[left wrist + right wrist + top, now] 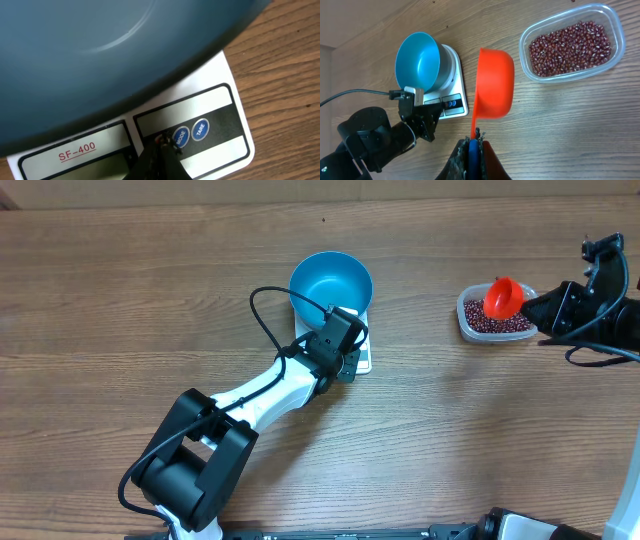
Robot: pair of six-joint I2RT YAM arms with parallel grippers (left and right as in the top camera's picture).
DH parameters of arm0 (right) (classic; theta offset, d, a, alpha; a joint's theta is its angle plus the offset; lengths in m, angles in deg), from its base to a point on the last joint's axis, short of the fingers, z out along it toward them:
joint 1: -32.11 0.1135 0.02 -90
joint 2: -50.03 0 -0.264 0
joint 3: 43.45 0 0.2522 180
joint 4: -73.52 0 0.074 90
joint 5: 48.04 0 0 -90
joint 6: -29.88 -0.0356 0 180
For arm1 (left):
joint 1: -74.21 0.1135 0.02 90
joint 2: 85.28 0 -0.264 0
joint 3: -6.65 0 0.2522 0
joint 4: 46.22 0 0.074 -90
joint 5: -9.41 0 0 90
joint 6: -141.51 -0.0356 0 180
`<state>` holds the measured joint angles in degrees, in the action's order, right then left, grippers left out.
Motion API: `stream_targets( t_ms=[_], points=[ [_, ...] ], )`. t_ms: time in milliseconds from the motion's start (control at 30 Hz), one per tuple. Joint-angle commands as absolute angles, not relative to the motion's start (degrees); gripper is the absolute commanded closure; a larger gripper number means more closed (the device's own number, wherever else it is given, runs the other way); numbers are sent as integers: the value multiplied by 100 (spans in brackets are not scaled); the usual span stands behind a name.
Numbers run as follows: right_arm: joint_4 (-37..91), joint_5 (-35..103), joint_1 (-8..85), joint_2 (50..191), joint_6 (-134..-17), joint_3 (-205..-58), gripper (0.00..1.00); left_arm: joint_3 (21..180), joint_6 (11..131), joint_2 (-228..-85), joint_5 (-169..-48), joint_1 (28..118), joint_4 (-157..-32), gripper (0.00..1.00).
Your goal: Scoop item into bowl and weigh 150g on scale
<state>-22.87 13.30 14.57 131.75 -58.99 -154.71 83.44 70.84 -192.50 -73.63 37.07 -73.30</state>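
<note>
Bowl (331,280) bright blue, plain. Scale (225,75) white, black-outlined panels, red SF-400 lettering, two blue round buttons (200,129), white text. Beans (570,47) dark red-brown, pale flecks. Scoop (495,82) orange-red, blue handle. Tub (617,40) clear. Bench (120,300) brown wood grain. Left arm (270,395) white and black.

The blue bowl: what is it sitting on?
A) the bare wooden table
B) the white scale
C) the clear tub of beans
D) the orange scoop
B: the blue bowl rests on the white scale, which sticks out from under the bowl's rim in the left wrist view.
</note>
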Motion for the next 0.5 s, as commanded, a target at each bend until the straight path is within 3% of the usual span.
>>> stream_targets(
  t_ms=[0, 467],
  points=[
    [-2294, 1299, 1431, 13155, -5853, -15506, 96, 8311, 7077, -19364, -7251, 3665, -7264, 96],
    [-2315, 1299, 1431, 13155, -5853, -15506, 96, 8311, 7075, -19475, -7293, 3665, -7129, 96]
  ],
)
